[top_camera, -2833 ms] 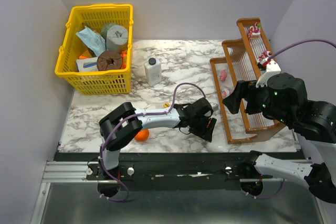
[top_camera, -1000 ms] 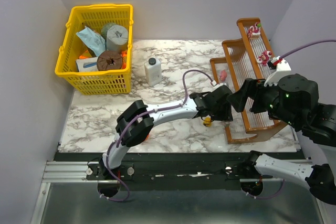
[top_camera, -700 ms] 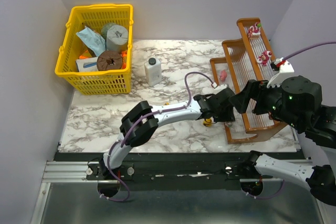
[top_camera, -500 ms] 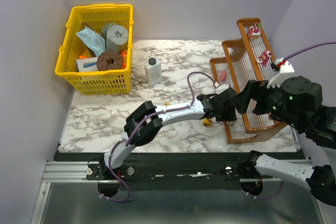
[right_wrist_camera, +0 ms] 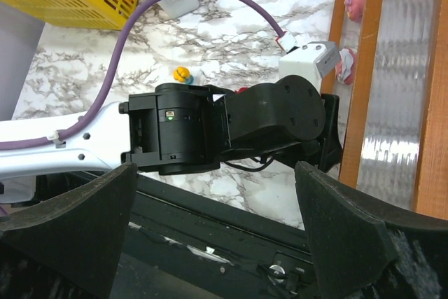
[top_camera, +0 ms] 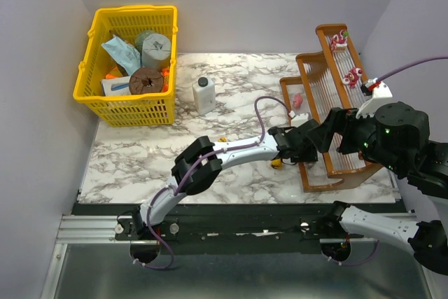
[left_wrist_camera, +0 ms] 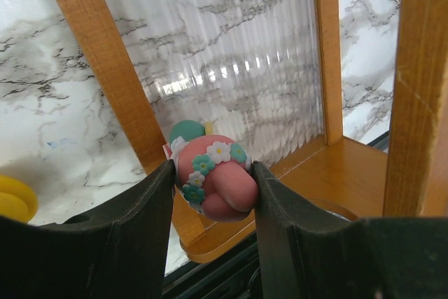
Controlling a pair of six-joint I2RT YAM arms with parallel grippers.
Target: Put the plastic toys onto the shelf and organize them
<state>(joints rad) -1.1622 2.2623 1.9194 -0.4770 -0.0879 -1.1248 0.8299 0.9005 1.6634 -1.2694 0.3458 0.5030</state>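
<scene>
Pinched a smooth, round pink toy (left_wrist_camera: 210, 183) with tiny flowers in the left jaws, close by the brown wooden shelf (left_wrist_camera: 105, 68) of ribbed clear rods (left_wrist_camera: 224, 61), with the right jaws wide apart.

Marble table (top_camera: 140, 152) with basket (top_camera: 133, 10), bottle (top_camera: 204, 94), shelf (top_camera: 330, 27), yellow toy (right_wrist_camera: 182, 73)

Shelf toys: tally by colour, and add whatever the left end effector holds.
Red-and-white: 2, both on the top tier
Pink, on the shelf: 2, far toy and near toy
Pink, in the left end effector: 1, held toy
Total: 5
</scene>
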